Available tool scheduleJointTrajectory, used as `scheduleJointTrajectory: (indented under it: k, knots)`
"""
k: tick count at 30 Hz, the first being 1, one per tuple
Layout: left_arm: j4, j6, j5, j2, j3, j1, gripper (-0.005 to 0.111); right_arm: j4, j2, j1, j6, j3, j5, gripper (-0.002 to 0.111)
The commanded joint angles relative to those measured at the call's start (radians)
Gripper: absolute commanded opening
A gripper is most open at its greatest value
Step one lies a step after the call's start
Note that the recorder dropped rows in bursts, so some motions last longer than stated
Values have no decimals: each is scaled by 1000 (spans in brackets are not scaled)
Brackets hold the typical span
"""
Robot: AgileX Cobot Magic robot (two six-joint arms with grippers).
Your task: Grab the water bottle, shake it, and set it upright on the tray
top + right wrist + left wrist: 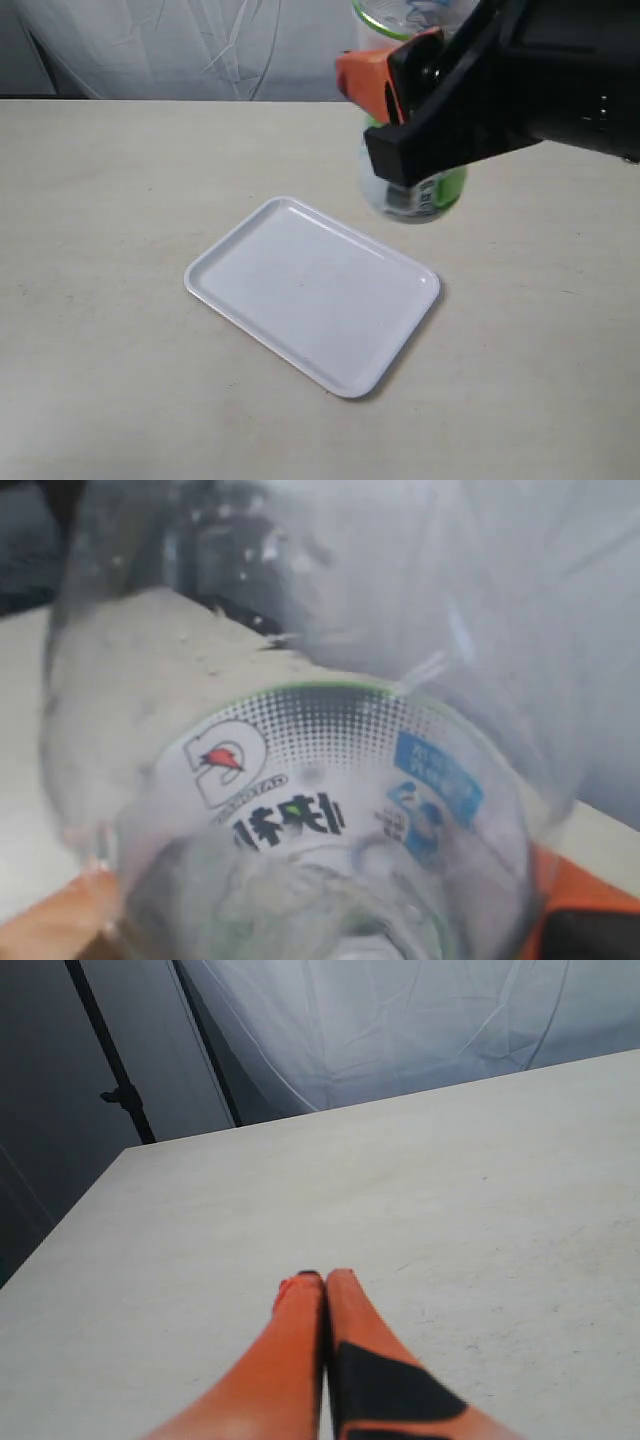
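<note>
The water bottle hangs in the air above the table, beyond the tray's far right corner, and its lower part looks blurred. My right gripper is shut on its middle, with the black arm covering most of it. In the right wrist view the clear bottle with its white-and-green label fills the picture, and an orange finger shows at its side. The cap is hidden. The white tray lies flat and bare at the table's middle. My left gripper is shut on nothing, well above bare table, and does not show in the exterior view.
The pale table runs back to a white draped cloth. In the left wrist view a dark stand rises past the table's far corner.
</note>
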Motion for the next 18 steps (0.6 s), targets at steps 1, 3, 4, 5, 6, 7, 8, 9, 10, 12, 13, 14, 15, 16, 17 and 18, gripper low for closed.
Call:
scheduleJointTrajectory:
  k: [1, 3, 4, 5, 6, 7, 8, 9, 10, 12, 13, 14, 15, 16, 17, 18]
  knots:
    - [-4, -7, -13, -4, 2, 1, 0, -172, 84, -45, 355, -7, 335, -1]
    - [-4, -7, -13, -4, 2, 1, 0, 27, 93, -34, 151, -3, 112, -1]
    - [-4, -7, -13, -4, 2, 1, 0, 177, 93, -20, -72, 2, -39, -1]
    - [-4, -7, -13, -4, 2, 1, 0, 308, 91, -7, -328, 5, -124, -1]
    - [-4, -7, -13, -4, 2, 1, 0, 389, 91, 5, -517, 1, -175, -1]
    - [-4, -7, -13, -4, 2, 1, 0, 414, 91, -2, -565, -15, -185, -1]
    - [-4, -7, -13, -4, 2, 1, 0, 390, 93, -29, -524, -36, -163, -1]
    - [-4, -7, -13, -4, 2, 1, 0, 347, 97, -57, -464, -56, -131, -1]
    - [-4, -7, -13, -4, 2, 1, 0, 287, 106, -94, -358, -69, -99, -1]
    - [-4, -7, -13, -4, 2, 1, 0, 214, 121, -153, -116, -77, -49, -1]
    - [-4, -7, -13, -4, 2, 1, 0, 235, 134, -162, -6, -69, -17, -1]
    - [-4, -7, -13, -4, 2, 1, 0, 253, 136, -156, -28, -60, -30, -1]
    - [-4, -7, -13, -4, 2, 1, 0, 274, 143, -145, -124, -28, -118, -1]
    - [-4, -7, -13, -4, 2, 1, 0, 271, 143, -145, -127, -12, -181, -1]
    - [-4, -7, -13, -4, 2, 1, 0, 266, 143, -179, -105, 28, -349, -1]
    - [-4, -7, -13, -4, 2, 1, 0, 273, 146, -202, -84, 50, -429, -1]
